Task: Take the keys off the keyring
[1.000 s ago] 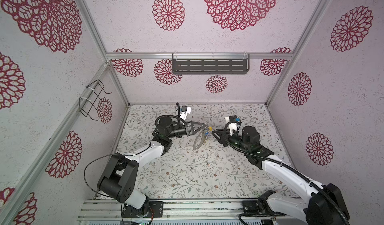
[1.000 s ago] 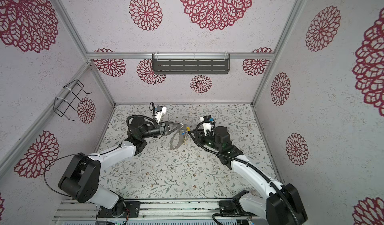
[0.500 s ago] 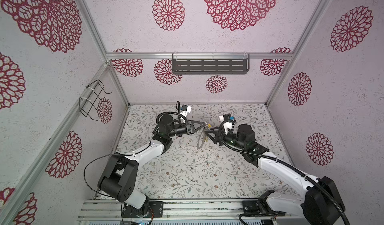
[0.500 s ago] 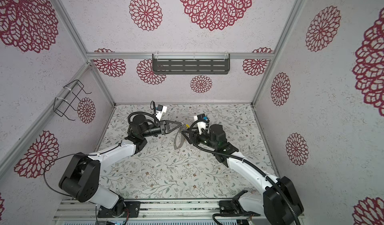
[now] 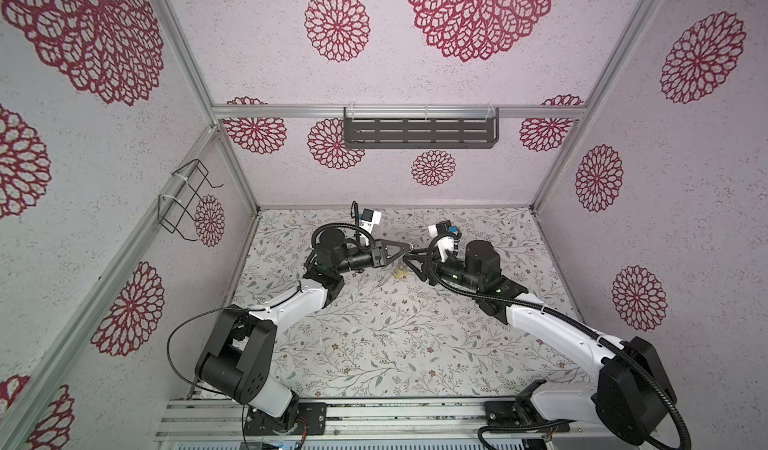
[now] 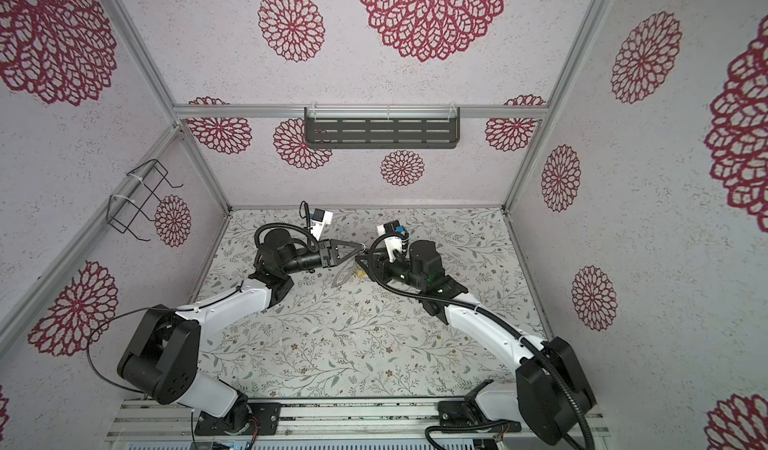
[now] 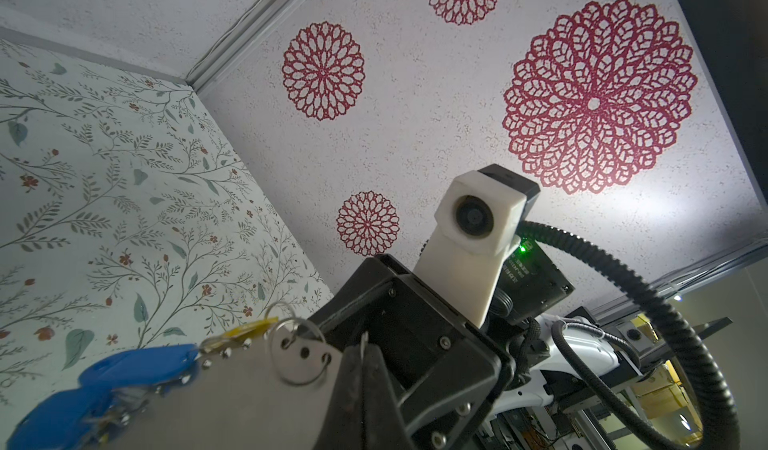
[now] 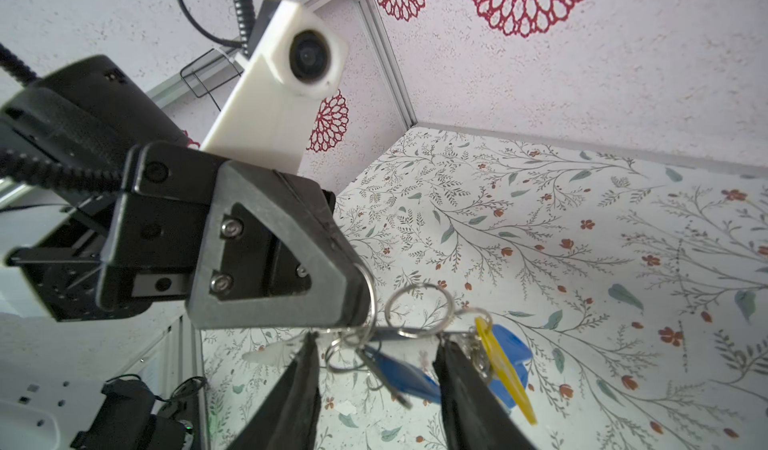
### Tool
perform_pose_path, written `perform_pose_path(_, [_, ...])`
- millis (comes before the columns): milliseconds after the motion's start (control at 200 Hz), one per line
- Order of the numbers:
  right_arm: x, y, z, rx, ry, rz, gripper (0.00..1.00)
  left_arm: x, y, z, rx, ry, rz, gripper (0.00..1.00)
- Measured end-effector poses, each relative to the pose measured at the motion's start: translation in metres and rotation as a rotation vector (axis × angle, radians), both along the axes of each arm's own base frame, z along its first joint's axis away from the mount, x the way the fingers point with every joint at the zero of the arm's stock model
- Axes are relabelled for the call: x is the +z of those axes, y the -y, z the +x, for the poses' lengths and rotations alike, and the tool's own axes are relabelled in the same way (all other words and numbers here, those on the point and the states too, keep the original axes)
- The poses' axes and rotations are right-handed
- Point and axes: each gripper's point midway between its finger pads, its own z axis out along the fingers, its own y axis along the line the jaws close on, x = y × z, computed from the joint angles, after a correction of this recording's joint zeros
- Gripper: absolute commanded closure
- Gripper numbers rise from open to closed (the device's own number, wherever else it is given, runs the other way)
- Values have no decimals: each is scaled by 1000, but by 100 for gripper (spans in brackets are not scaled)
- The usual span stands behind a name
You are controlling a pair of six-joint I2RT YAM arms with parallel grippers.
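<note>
arms (image 5: 291, 306): white links, blk joints | cables (image 8: 62, 173): blk ribbed | wrist cams (image 7: 478, 215): white housings

The left arm (image 5: 291, 306) and right arm (image 5: 552, 331) both reach away from their bases and bend inward at the elbow. Their wrists are roughly level, so the claws face each other tip to tip in both top views. The left claw (image 5: 408, 246) has its jaws pressed together, its fingers (image 7: 374, 406) lying flush. The right claw (image 8: 379, 340) sits just beside that tip, jaws parted, with a clear gap between its dark fingers (image 8: 291, 406).
</note>
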Motion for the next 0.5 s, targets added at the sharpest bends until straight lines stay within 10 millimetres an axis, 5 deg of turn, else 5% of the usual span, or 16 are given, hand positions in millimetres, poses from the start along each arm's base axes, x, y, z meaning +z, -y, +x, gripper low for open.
perform_pose_path(155, [-2, -3, -2, 11, 2, -7, 79, 0, 0, 0, -3, -2, 0, 100])
perform_pose_path(500, [-6, -2, -2, -7, 0, -31, 100, 1, 1, -1, -10, 0, 2, 100])
